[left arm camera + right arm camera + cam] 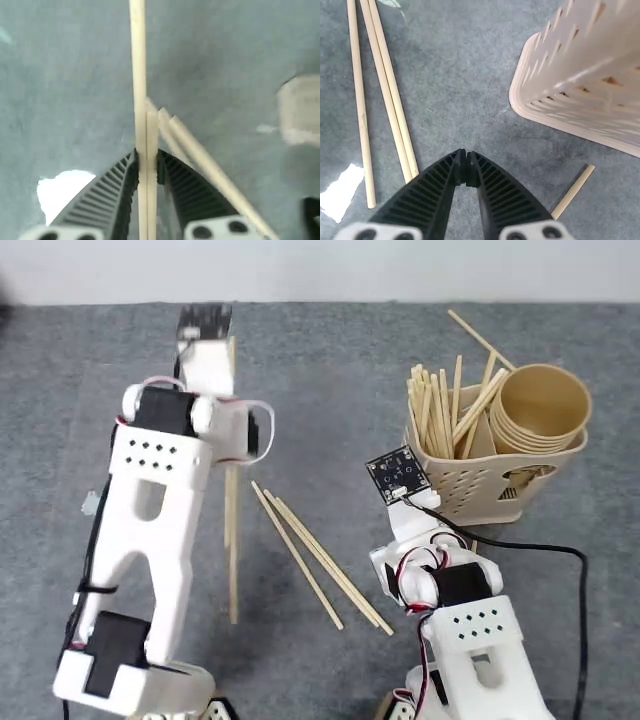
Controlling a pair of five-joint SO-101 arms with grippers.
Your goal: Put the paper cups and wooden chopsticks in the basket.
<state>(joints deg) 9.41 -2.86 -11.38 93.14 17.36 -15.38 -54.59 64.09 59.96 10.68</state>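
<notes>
My left gripper (146, 159) is shut on a pair of wooden chopsticks (138, 75), which in the high view run as one long line (233, 560) beside the left arm. Three loose chopsticks (320, 558) lie slanted on the grey mat between the arms and appear again in the right wrist view (385, 85). The beige basket (480, 490) at the right holds a stack of paper cups (545, 405) and several upright chopsticks (435, 415). My right gripper (466, 169) is shut on nothing, just above the mat between the loose sticks and the basket (580, 85).
A chopstick (480, 337) pokes out past the basket's far side. Another stick end (572, 192) lies on the mat near the basket's base. A black cable (575, 580) runs from the right arm along the right side.
</notes>
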